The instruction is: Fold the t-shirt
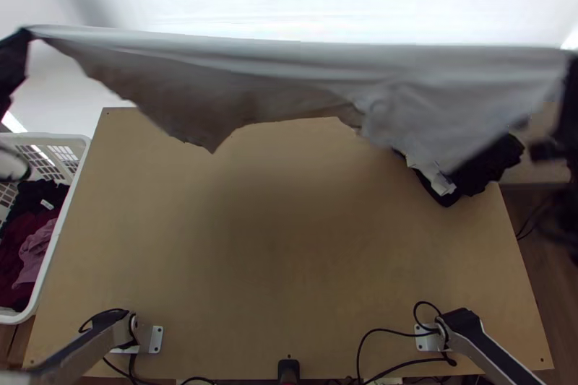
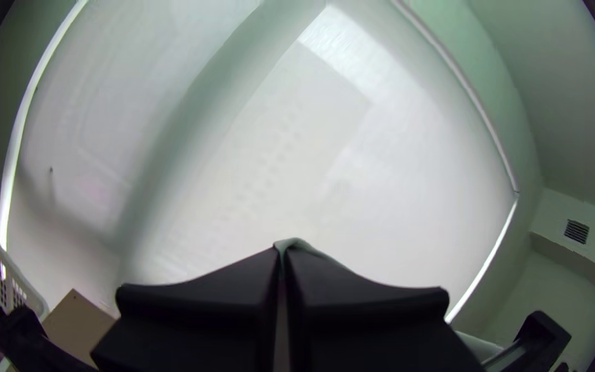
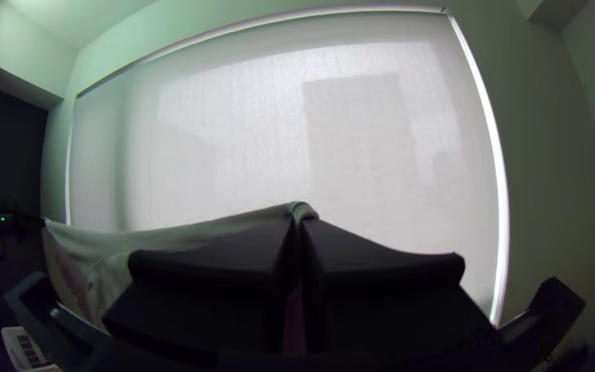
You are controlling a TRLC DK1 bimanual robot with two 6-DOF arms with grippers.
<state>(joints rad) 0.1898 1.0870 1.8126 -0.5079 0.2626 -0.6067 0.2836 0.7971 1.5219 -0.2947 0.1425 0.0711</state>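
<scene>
The light grey t-shirt hangs stretched in the air between both grippers across the far part of the table, its lower edge drooping unevenly. At the far left edge of the top view my left gripper holds one upper end; at the far right edge my right gripper holds the other. In the left wrist view my left gripper is shut on a bit of cloth. The right wrist view has my right gripper shut on the shirt, with the fabric stretching off toward the left arm.
A white basket with dark, red and pink clothes stands left of the wooden table. Black cloth lies at the table's far right corner, partly behind the shirt. Cables lie along the near edge.
</scene>
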